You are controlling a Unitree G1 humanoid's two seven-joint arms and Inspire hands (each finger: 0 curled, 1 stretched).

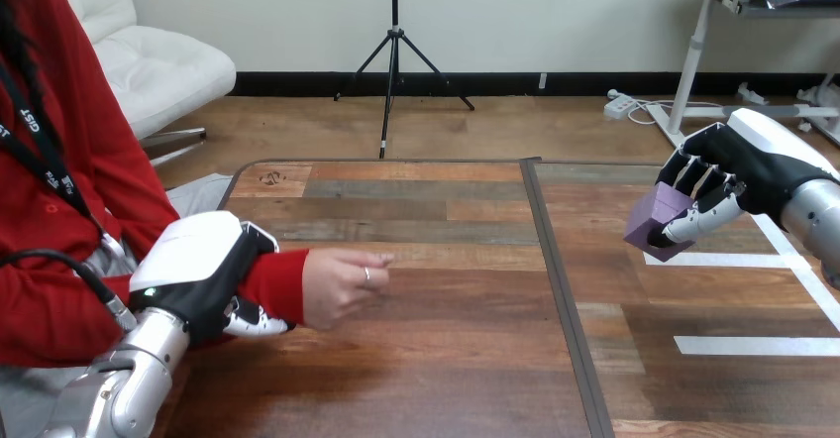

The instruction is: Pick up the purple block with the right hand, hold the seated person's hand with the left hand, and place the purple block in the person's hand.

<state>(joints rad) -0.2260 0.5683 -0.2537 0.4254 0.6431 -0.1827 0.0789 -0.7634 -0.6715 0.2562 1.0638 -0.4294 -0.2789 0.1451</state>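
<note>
The wooden table [446,359] is running out past the bottom and right edges of the head view, so its near corners are cut off. A dark seam [560,289] is crossing it from far edge to near edge.

By the table's left edge, the person's forearm [287,281], in a red sleeve, is reaching inward. Much of it is lying hidden under the robot's left hand [203,270]. The person's hand [342,284] is held above the wood, loosely curled and holding nothing.

The left hand is lying over the sleeve with its white back facing up. Its fingers are wrapping down round the forearm and one pale fingertip is peeking out beneath the sleeve. The silver left arm is rising from the lower left corner.

Over the table's right edge, towards the far side, the right hand [738,175] is hanging in the air with its fingers curling down around the purple block [656,218]. The block is pale lilac and angular, and it is tilting, clear of the wood and well apart from the person's hand. The thumb is covering part of its lower right side, so its full shape is hard to make out.

White tape strips [753,346] are lying along the right edge.
</note>
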